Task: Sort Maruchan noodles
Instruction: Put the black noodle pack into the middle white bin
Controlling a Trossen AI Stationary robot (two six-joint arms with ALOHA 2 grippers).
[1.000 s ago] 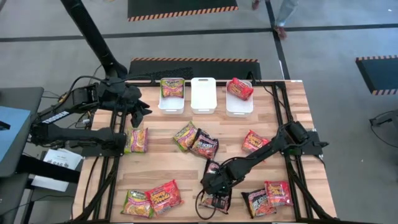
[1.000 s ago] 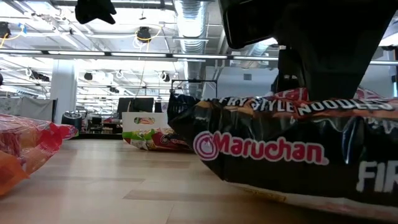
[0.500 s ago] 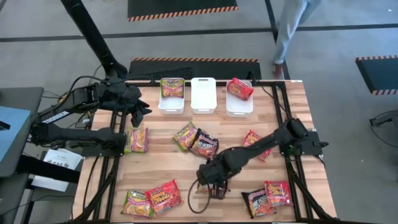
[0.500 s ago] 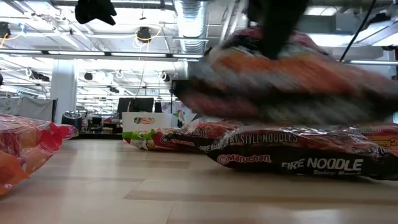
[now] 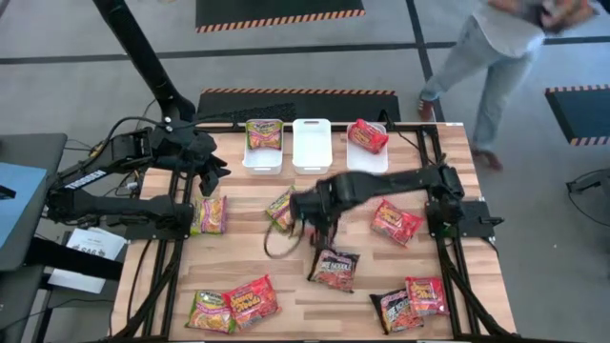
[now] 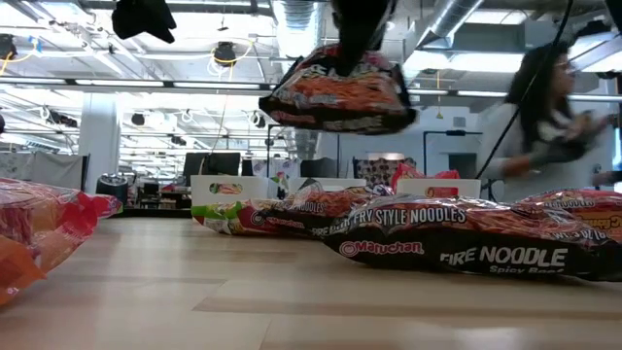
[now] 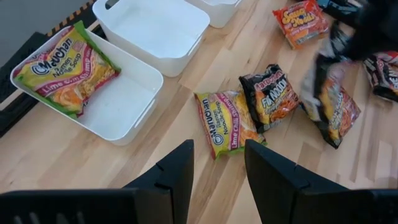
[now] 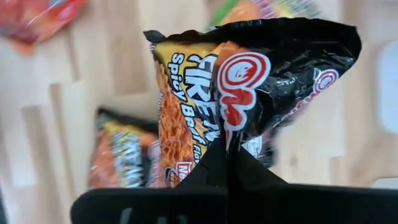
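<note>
Three white bins stand at the far edge: the left bin (image 5: 264, 145) holds a green-yellow packet, the middle bin (image 5: 312, 145) shows only its white floor, the right bin (image 5: 367, 148) holds a red packet. Other noodle packets lie flat on the table. My right gripper (image 5: 307, 211) is over the table's middle, shut on a dark Fire Noodle packet (image 6: 335, 92) that is lifted clear. My left gripper (image 7: 217, 162) is open, hovering by the left bin above a green-yellow packet (image 5: 210, 214). My right gripper pinches the dark packet between its two fingers at one edge (image 8: 229, 138), coming from above. The packet hangs below the gripper, lifted clear of the table, crumpled where the fingers meet it.
Loose packets: a green-yellow one (image 5: 281, 205) and a dark one (image 7: 270, 99) under my right arm, a dark one (image 5: 334, 269), a red one (image 5: 396, 222), two pairs at the near edge (image 5: 233, 305) (image 5: 412, 303). A person (image 5: 496, 57) walks beyond the far right corner.
My right gripper, shut on the dark packet, has risen from the table's near edge and swung toward the far edge and the bins, lifting the packet clear. Another dark packet it had covered now lies in view. A person beyond the far edge has moved toward the far right.
</note>
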